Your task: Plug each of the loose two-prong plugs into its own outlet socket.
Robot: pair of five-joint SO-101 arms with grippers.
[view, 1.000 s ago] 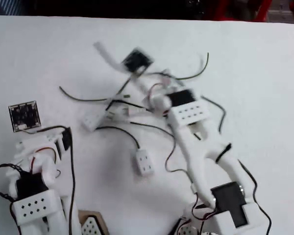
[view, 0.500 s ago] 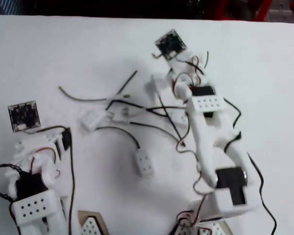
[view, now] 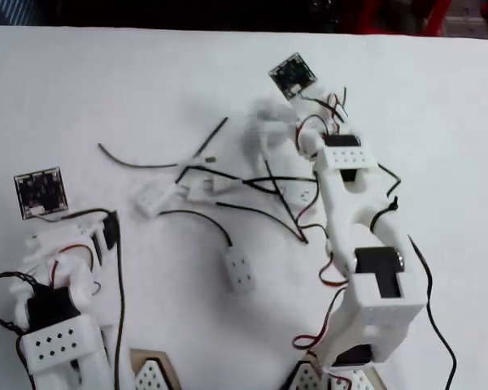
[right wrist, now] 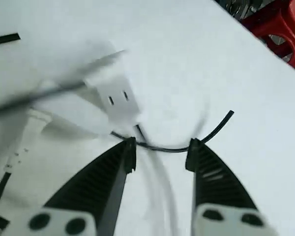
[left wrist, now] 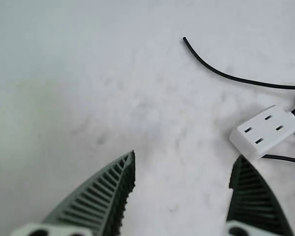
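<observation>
One outlet socket (right wrist: 117, 101) lies just beyond my spread right pincer (right wrist: 160, 147), its long axis seemingly slanting across my approach. My left pincer (left wrist: 182, 167), also spread, is farther off.

A white shape (view: 263, 123) beside a small black square board (view: 293, 75) is blurred in the high view and cannot be identified. In the right wrist view, a white two-slot outlet block (right wrist: 115, 101) and a thin black cord (right wrist: 49, 91) are blurred. In the left wrist view, a curved black cord (left wrist: 236, 78) is cut off at the picture's edge.

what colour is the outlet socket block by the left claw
White, with dark slots: the outlet socket block shows best in the left wrist view.
</observation>
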